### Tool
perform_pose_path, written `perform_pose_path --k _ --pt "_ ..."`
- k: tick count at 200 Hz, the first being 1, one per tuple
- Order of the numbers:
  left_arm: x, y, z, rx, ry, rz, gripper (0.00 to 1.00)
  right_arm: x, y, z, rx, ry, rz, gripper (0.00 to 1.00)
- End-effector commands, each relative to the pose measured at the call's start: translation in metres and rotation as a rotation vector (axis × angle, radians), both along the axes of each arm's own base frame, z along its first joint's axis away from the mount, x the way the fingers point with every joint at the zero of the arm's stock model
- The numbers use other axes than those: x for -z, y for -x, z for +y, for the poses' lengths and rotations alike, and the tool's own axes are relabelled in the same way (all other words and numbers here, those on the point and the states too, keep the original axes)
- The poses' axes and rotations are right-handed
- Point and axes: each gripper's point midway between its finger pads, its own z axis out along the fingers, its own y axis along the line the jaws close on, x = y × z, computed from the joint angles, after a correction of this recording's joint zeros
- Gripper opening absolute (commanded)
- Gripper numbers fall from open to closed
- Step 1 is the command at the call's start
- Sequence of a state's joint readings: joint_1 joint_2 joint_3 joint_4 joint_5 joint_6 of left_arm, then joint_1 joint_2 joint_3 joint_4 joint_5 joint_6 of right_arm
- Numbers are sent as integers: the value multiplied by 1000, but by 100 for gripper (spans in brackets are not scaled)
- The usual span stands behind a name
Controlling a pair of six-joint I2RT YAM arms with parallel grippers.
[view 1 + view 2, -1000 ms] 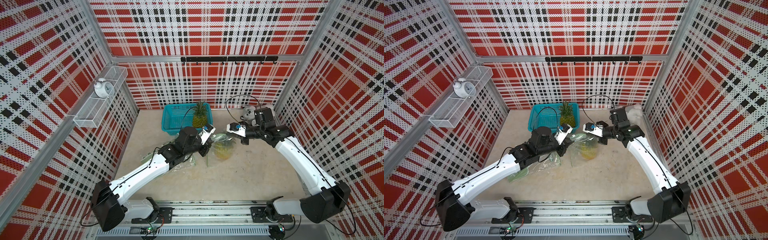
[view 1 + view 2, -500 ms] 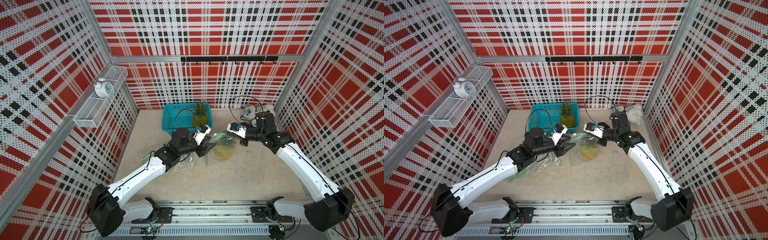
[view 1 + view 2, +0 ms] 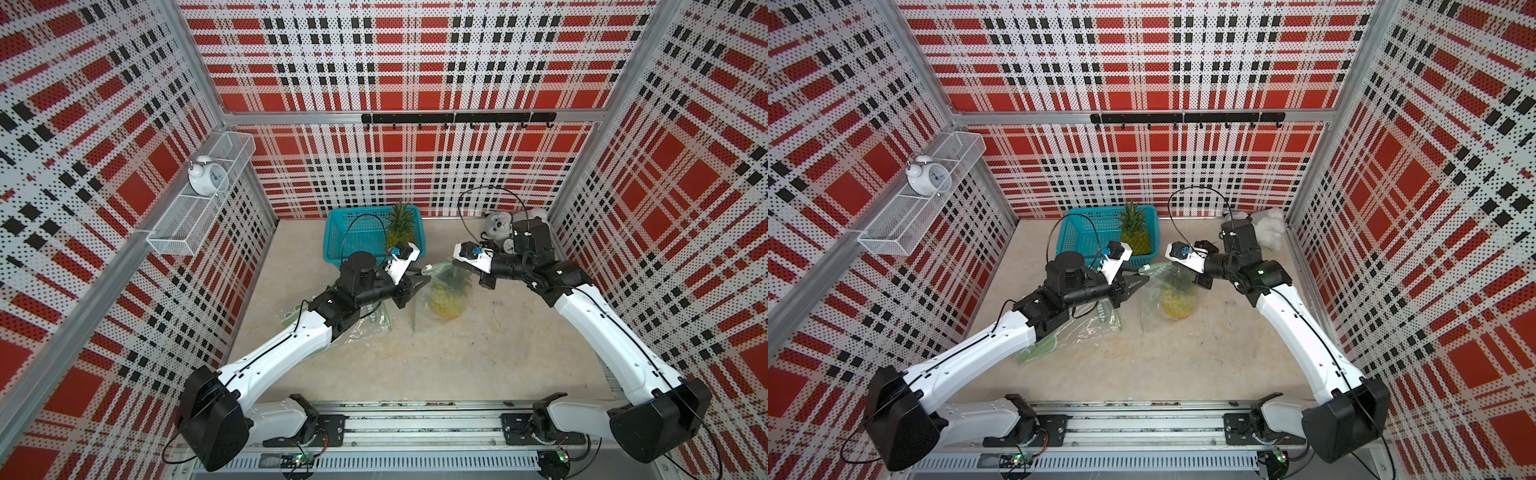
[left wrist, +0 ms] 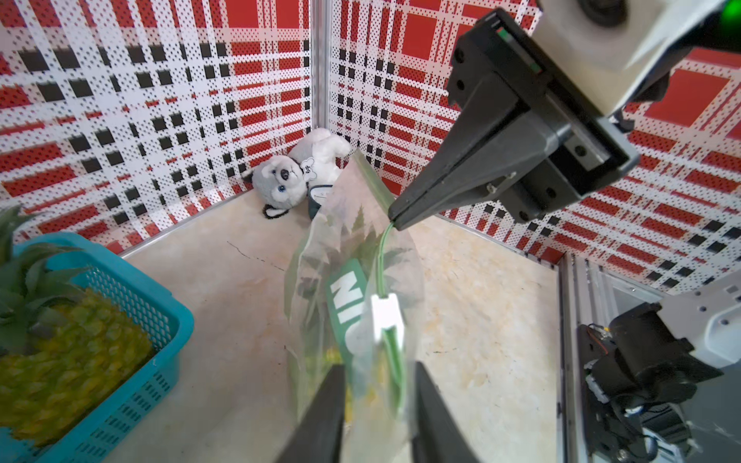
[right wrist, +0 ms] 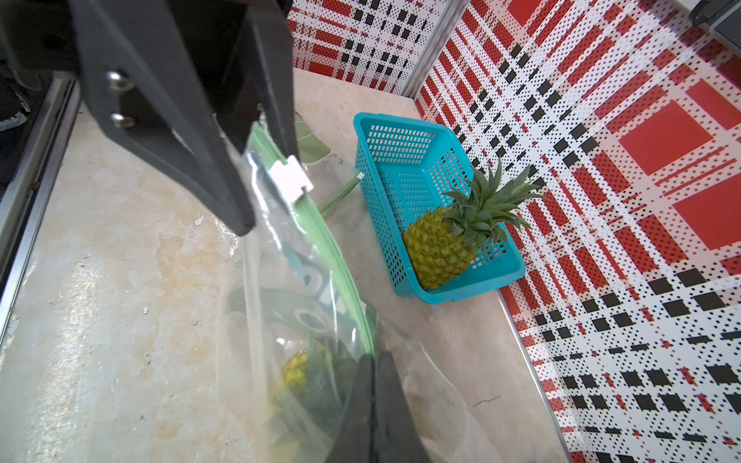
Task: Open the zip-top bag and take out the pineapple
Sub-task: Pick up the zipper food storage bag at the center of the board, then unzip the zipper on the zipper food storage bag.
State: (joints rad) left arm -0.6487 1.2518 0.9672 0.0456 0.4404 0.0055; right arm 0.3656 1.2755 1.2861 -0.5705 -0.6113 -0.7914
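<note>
A clear zip-top bag (image 3: 444, 286) with green print hangs in mid-table, and the pineapple (image 3: 446, 305) sits inside it, seen in both top views (image 3: 1177, 305). My right gripper (image 5: 375, 356) is shut on the bag's green zip edge (image 4: 385, 248) and holds it up. My left gripper (image 4: 379, 364) is open, and its fingers straddle the same edge just short of the white slider (image 4: 387, 320). In the right wrist view that slider (image 5: 290, 182) lies beside the left fingers (image 5: 224, 192).
A teal basket (image 3: 336, 241) at the back holds a second pineapple (image 3: 399, 235). Another empty clear bag (image 3: 1075, 332) lies under my left arm. A stuffed husky toy (image 4: 288, 176) sits in the back right corner. A clock (image 3: 205, 178) rests on the wall shelf.
My left gripper opened wide, rose a little, then narrowed again around the bag's edge. The right gripper kept its hold on the bag.
</note>
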Motion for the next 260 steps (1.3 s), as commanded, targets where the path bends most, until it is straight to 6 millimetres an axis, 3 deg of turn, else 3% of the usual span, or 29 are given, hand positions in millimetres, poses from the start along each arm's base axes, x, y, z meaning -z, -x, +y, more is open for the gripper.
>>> perform_pose_path --k 1,15,46,88,180,221,260 --pt "-26 0 -5 26 53 -49 4 -10 2 6 -20 -10 -10 0" --pt "-29 2 -7 31 57 -58 0 -13 4 8 -32 -14 -7 0" --pt "-26 6 -13 48 38 -63 0 -16 11 20 -80 -17 -4 29" --pt "-16 9 -22 53 -14 -58 0 -19 17 39 -152 -25 19 41" --pt "-11 5 -20 -1 -70 -76 0 -17 31 56 -277 -21 101 45" --pt "-10 -3 -14 -63 -114 -99 0 -20 26 58 -277 14 172 48" --pt "-13 -4 -12 -75 -136 -120 0 -13 26 61 -313 52 228 44"
